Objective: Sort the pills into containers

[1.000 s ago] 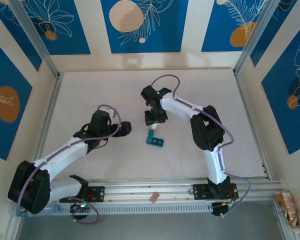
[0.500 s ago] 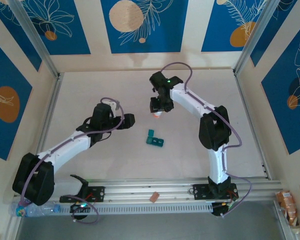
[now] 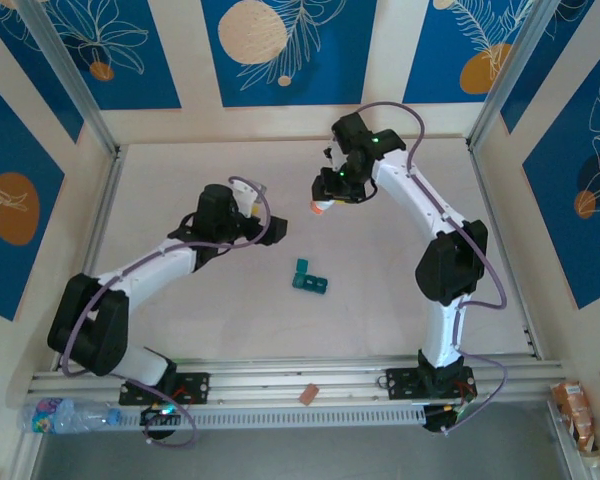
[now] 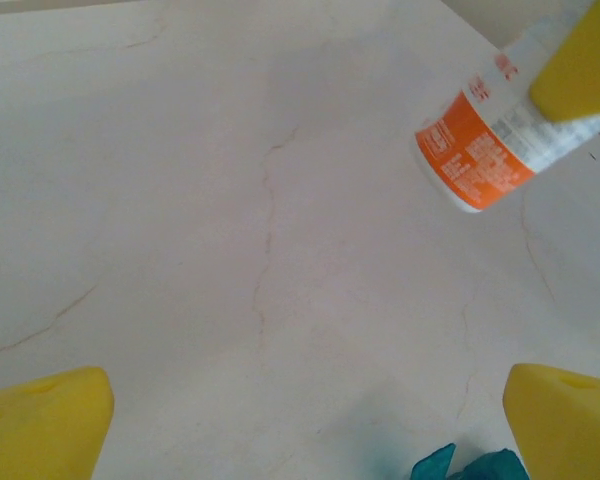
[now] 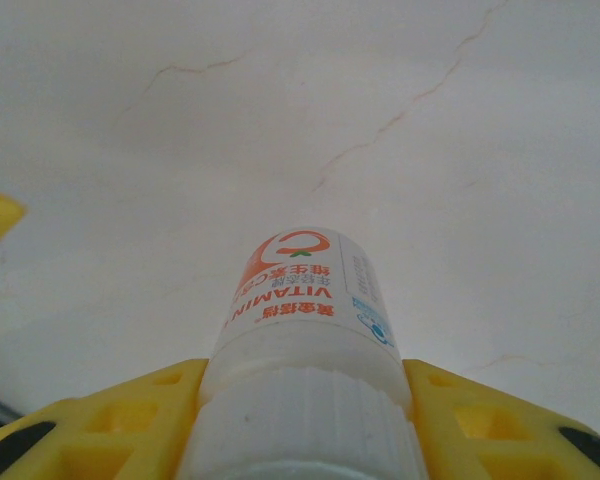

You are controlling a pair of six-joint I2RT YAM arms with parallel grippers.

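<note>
Table (image 3: 400, 290), organiser (image 3: 309, 279) near left fingers (image 4: 45, 425)

Teal pill organiser (image 3: 309, 281), white bottle (image 5: 302, 300) with orange label, yellow jaws, cream veined table (image 3: 375, 325)

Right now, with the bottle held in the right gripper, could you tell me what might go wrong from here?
The right gripper pinches the bottle by its ribbed cap end alone, so it could slip or swing loose. The open left gripper sits close to it; a handover could clash fingers. The teal organiser lies unheld, so a nudge might shift it.
</note>
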